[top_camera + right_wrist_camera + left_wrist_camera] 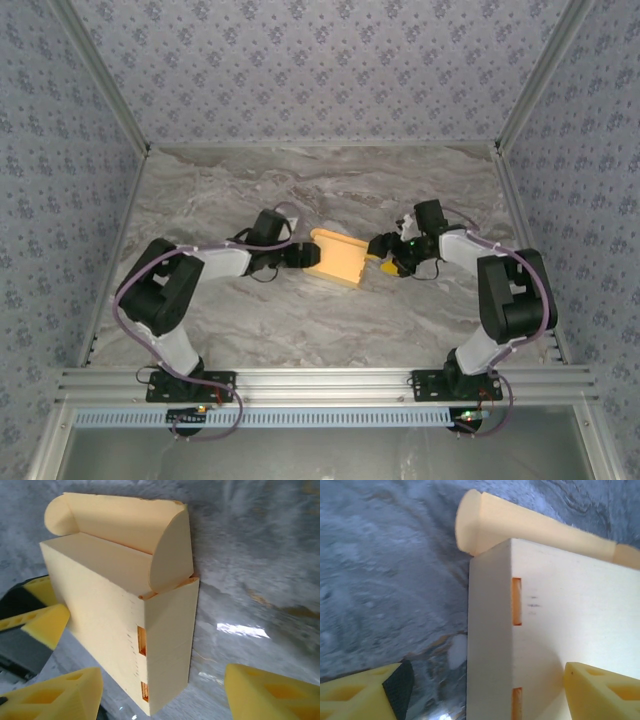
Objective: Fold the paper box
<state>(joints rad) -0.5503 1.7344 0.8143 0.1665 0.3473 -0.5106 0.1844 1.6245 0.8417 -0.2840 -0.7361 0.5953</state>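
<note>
The paper box (338, 257) is a tan-yellow, folded-up rectangular box lying on the marble table between both arms. In the right wrist view the box (115, 610) has a rounded flap curling over its far end and two slots along one edge. My left gripper (300, 255) is at the box's left end. In its own view the left gripper (485, 695) is open, one finger (365, 695) clear of the box (560, 620) and the other over its face. My right gripper (385, 250) is at the right end. It (162, 695) is open, with the box's corner between its fingers and gaps on both sides.
The marble table (320, 190) is walled in by patterned panels at the left, back and right. An aluminium rail (320, 385) carrying both arm bases runs along the near edge.
</note>
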